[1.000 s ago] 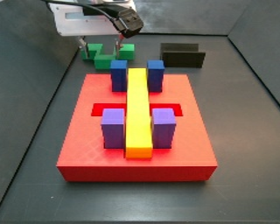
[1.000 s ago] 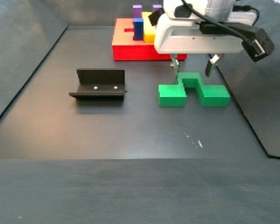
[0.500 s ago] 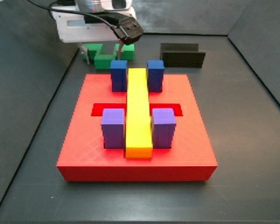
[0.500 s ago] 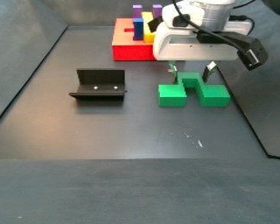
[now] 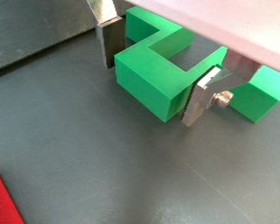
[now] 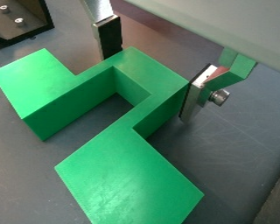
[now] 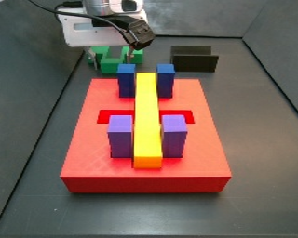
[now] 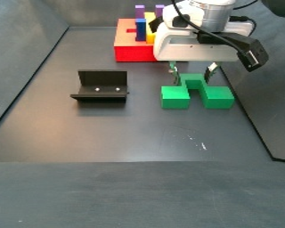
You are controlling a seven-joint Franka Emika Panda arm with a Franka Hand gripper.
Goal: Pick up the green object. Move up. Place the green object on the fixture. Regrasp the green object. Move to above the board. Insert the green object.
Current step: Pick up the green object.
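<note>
The Panda's gripper [image 6: 157, 66] hangs low over the small bright green U-shaped plastic block [image 6: 101, 118], its jaws spread wide and holding nothing. In both wrist views the two flat silver fingers [image 5: 203, 98] straddle the bridge of the block, the crosspiece that joins its two legs, one plate standing by one outer end and the other by the opposite end. The pads look just clear of the plastic rather than pressed to it, though contact cannot be ruled out. So the block lies directly below and between the jaws, and its long axis runs along the line on which they would close.

In a side view the green block [image 8: 195, 94] rests flat on the dark tabletop [image 8: 121, 142], notch facing away from the large red rectangular board [image 8: 135, 49] behind it. The small black L-shaped fixture [image 8: 100, 87] stands well apart to one side. On the board [image 7: 145, 153] a long yellow bar [image 7: 146, 116] lies between blue and purple blocks.

The pickup looks not yet made; closing on the bridge appears to be the step at hand.
</note>
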